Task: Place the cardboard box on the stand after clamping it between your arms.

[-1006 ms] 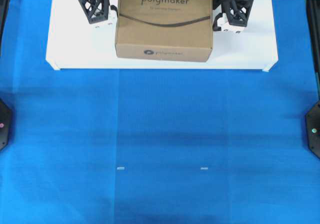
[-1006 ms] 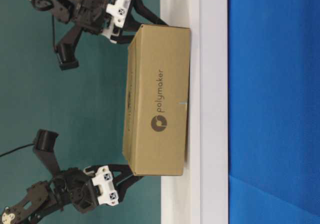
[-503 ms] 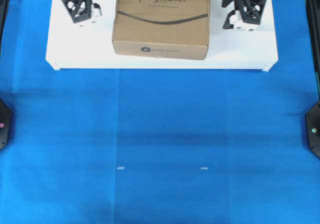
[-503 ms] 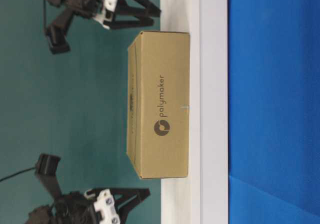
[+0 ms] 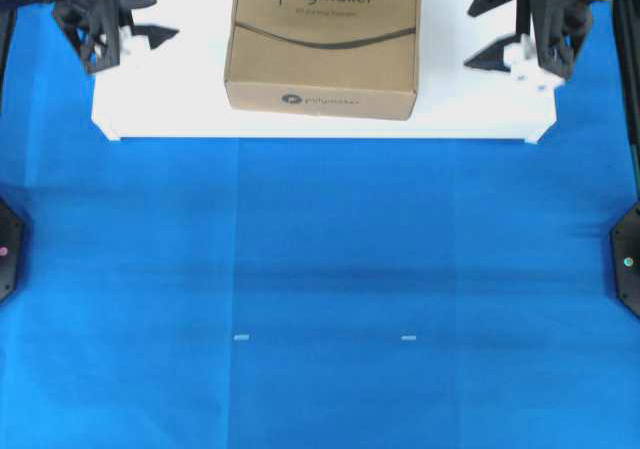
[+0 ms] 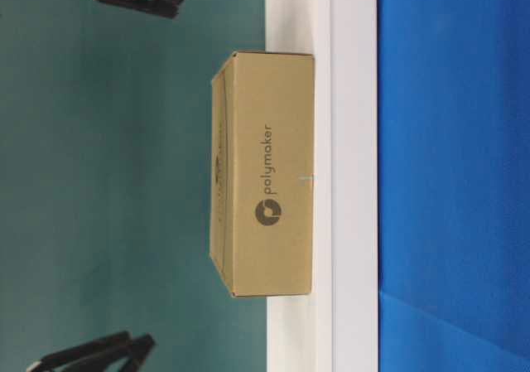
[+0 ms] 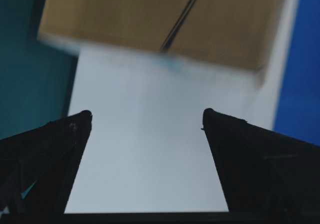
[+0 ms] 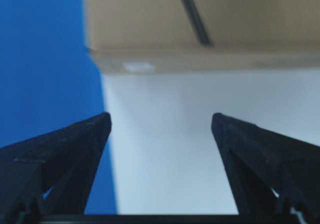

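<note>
Cardboard box (image 5: 321, 41) is sitting closed on the stand (image 5: 160, 89); contents unseen. Left gripper (image 5: 150, 34) and right gripper (image 5: 485, 57) are hanging released, grasping nothing, apart from it.

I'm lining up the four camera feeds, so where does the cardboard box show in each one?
Overhead: cardboard box top centre, on the white stand.
Table-level: box at centre, lying against the stand.
Left wrist: box along the top edge, blurred.
Right wrist: box across the top.
Shared landmark: the white stand under the box.
</note>
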Controlling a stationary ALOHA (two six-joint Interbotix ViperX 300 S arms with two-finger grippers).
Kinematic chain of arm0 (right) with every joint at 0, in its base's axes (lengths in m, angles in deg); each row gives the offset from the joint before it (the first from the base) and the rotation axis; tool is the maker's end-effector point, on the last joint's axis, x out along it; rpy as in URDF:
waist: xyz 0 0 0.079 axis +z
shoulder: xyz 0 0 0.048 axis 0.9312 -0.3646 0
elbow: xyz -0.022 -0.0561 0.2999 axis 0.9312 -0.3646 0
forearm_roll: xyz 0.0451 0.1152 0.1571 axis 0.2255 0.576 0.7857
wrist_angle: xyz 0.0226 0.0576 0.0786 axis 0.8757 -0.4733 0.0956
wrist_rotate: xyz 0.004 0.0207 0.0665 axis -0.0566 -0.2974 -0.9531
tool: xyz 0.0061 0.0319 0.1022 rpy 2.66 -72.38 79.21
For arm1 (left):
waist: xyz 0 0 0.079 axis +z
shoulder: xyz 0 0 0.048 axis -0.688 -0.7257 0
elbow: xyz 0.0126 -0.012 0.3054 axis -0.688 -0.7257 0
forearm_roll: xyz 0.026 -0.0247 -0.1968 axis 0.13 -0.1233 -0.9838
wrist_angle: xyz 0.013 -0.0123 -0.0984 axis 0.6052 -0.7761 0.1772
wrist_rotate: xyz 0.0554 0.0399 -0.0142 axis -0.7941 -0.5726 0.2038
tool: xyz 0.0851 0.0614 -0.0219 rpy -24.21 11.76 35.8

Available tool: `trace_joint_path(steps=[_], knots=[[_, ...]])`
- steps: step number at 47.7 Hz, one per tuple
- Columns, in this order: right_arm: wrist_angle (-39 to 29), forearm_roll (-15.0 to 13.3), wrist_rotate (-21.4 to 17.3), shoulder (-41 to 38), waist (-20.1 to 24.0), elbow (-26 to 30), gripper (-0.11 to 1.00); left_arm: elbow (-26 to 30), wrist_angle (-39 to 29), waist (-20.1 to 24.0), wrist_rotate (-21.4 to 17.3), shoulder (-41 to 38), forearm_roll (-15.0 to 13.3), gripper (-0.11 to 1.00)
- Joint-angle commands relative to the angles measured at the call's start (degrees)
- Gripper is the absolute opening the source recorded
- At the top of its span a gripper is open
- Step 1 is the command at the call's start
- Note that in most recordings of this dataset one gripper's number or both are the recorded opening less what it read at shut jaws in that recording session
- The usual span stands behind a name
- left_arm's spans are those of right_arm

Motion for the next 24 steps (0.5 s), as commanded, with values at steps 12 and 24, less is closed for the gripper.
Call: trace_joint_path(steps=[12, 24], knots=[[13.1, 1.2, -10.5, 12.7, 10.0, -7.7, 0.98, -6.5, 10.5, -9.1, 13.3, 10.1, -0.2, 0.87], [18.6, 1.2, -17.0, 22.9, 15.7, -12.8, 0.98, -10.5, 11.2, -16.3, 14.9, 18.1, -0.2, 0.87]])
